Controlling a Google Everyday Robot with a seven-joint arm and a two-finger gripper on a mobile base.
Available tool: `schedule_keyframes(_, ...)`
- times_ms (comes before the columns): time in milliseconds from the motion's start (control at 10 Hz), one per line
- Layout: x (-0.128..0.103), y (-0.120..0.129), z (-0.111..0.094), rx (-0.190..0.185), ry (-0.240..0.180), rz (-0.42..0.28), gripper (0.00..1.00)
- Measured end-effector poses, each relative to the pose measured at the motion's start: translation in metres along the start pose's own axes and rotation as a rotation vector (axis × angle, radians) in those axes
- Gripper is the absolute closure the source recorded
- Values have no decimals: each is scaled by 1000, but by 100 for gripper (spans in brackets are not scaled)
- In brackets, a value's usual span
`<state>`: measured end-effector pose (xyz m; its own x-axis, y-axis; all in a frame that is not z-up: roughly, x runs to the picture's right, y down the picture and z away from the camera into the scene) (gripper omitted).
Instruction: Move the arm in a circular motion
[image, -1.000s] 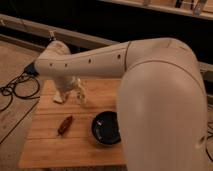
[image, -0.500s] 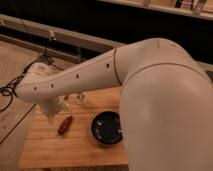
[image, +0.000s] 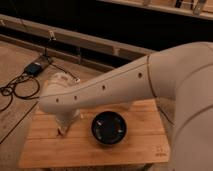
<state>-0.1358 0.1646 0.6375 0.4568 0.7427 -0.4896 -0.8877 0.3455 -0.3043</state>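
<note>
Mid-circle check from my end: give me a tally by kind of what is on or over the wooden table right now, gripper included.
Bowls: 1, the dark bowl on the wooden table.
Robot arms: 1, the arm stretched across above the table.
Grippers: 1, the gripper low over the table's left part, beside the bowl.
Dark red objects: 1, by the gripper.
Total: at least 4

I see the arm (image: 115, 87) extended leftward from the large right-hand segment, elbow bent downward. The gripper (image: 64, 127) hangs left of the dark bowl (image: 108, 127), pointing down.
</note>
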Motion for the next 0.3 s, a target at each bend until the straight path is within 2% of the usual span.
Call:
schedule_keyframes(200, 6, -15, -3, -33, -6, 60, 35)
schedule_keyframes(300, 6, -16, -4, -37, -7, 64, 35)
